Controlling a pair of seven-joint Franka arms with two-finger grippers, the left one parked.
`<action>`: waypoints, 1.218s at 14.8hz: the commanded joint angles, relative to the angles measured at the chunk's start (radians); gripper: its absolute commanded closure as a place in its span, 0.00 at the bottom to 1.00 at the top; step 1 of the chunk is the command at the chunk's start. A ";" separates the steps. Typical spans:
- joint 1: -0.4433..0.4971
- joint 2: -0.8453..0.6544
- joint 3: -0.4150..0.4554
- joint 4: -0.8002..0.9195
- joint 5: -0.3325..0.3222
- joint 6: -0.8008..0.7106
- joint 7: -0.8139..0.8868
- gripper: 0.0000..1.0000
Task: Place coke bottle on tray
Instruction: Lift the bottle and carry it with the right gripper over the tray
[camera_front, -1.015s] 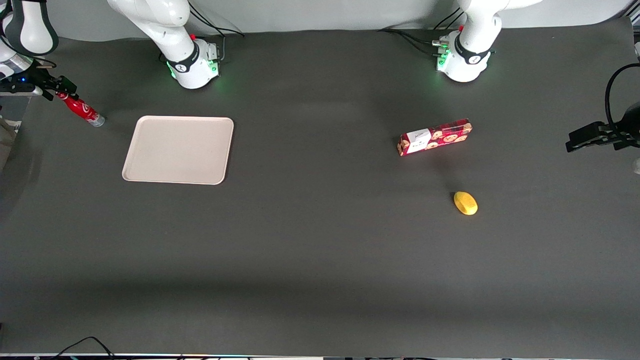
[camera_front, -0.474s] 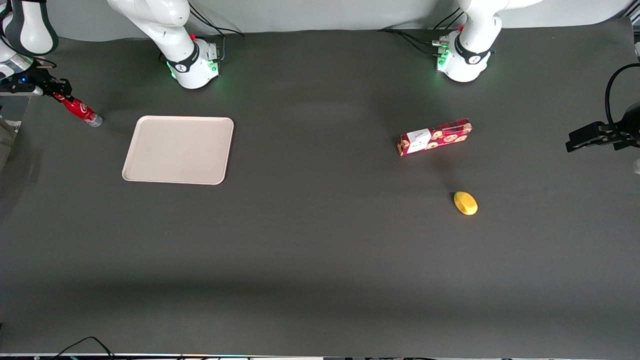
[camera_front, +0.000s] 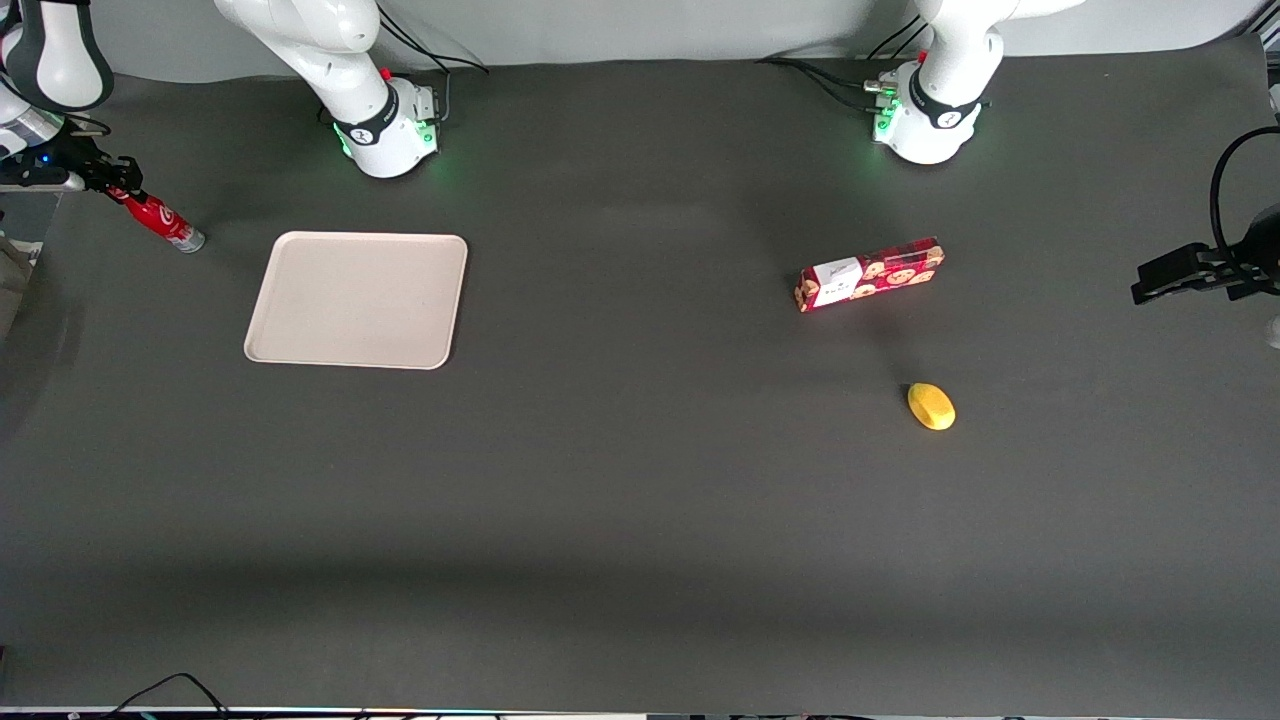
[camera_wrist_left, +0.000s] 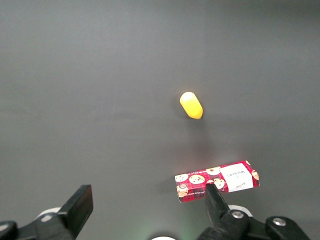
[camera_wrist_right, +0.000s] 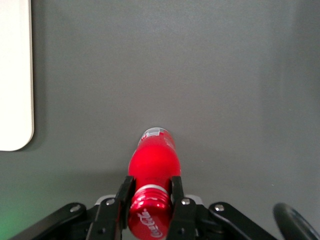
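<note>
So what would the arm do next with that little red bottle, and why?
Probably lift it and carry it over the tray. The pincer is clamped on the coke bottle at its cap end, yet the bottle is not on the tray, which lies bare beside it.

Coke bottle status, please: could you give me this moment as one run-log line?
tool: shut on coke bottle neck | bottle: upright at working arm's end of table | tray: bare, beside bottle | placement: not yet done

Front: high, looking down on whole table. Right wrist: close over gripper clamped on bottle, sharing tray edge.
</note>
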 joint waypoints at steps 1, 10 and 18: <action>0.010 -0.008 0.084 0.148 -0.005 -0.170 0.012 1.00; 0.024 0.060 0.550 0.800 0.104 -0.779 0.252 1.00; 0.045 0.173 0.917 0.997 0.277 -0.934 0.688 1.00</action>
